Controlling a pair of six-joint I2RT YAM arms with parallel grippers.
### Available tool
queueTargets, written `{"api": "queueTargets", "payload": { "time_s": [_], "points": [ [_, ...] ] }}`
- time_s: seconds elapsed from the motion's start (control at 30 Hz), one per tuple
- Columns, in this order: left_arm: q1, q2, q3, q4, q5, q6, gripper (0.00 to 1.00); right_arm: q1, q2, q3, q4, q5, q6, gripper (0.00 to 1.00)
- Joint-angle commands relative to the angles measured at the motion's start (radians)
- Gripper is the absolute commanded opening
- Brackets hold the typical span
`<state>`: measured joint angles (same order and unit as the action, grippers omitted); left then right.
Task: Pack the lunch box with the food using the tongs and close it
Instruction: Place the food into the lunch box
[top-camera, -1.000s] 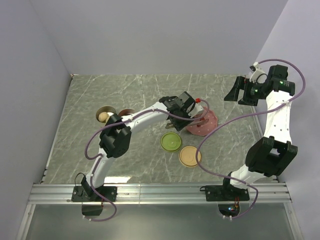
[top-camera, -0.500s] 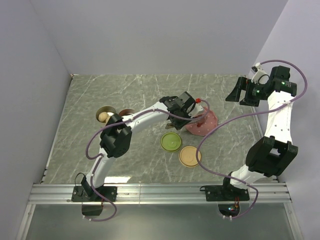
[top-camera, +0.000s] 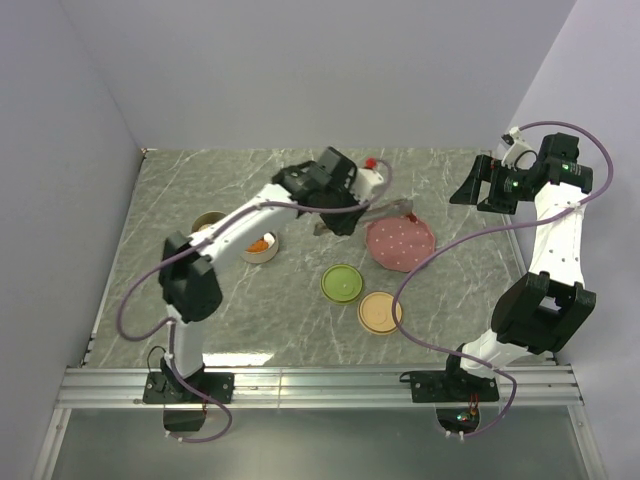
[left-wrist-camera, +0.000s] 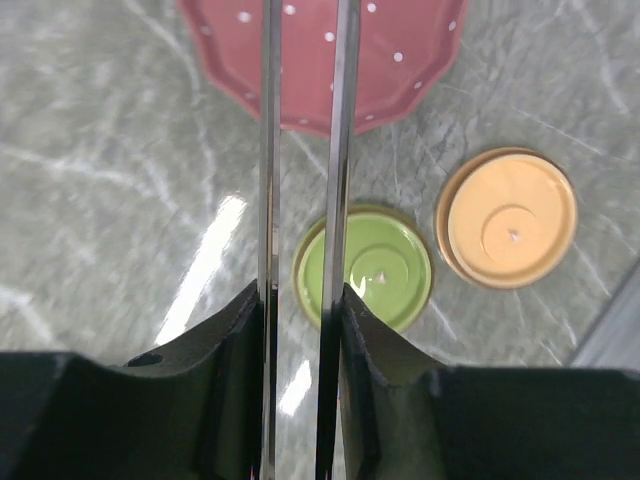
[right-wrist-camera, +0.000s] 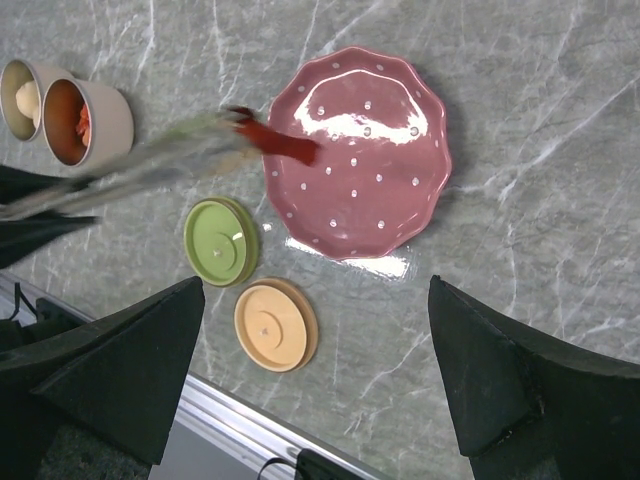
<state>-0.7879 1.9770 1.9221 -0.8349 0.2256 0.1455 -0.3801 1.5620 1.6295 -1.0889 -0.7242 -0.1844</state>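
Left arm (top-camera: 240, 222) stretched forward, left claw (left-wrist-camera: 300, 303) pinched narrow, right arm (top-camera: 556, 232) upright, right claw (top-camera: 476, 186) spread wide

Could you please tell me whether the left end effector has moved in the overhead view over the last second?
Yes. The left end effector, gripping the tongs, has lifted, staying near the pink plate's left edge.

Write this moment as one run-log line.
left gripper: shut on tongs | tongs: red chunk at tips, over plate rim | right gripper: open, empty | green lid, orange lid: lying on table
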Motion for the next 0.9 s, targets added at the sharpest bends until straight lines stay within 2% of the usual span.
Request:
{"api": "queueTargets", "payload": {
  "time_s": [0.0,0.37,0.6,0.7,0.87],
  "points": [
    [0.07,-0.15,-0.067,0.014,0.084,0.017,0.16,-0.006,-0.011,-0.006,0.0,-0.02,-0.018,1.0],
    [0.32,-0.5,-0.326,-0.052,0.127,0.071,0.11,-0.005,0.009,0.0,0.0,-0.03,-0.024,1.0],
    [0.527,-0.734,-0.564,-0.099,0.023,0.15,0.09,-0.005,0.023,-0.008,0.006,-0.049,-0.023,1.0],
    [0.581,-0.854,-0.658,-0.112,-0.049,0.184,0.09,-0.005,0.024,-0.022,0.017,-0.055,-0.021,1.0],
    [0.618,-0.94,-0.742,-0.13,-0.153,0.207,0.08,-0.003,0.033,-0.016,0.011,-0.052,-0.029,1.0]
  ]
}}
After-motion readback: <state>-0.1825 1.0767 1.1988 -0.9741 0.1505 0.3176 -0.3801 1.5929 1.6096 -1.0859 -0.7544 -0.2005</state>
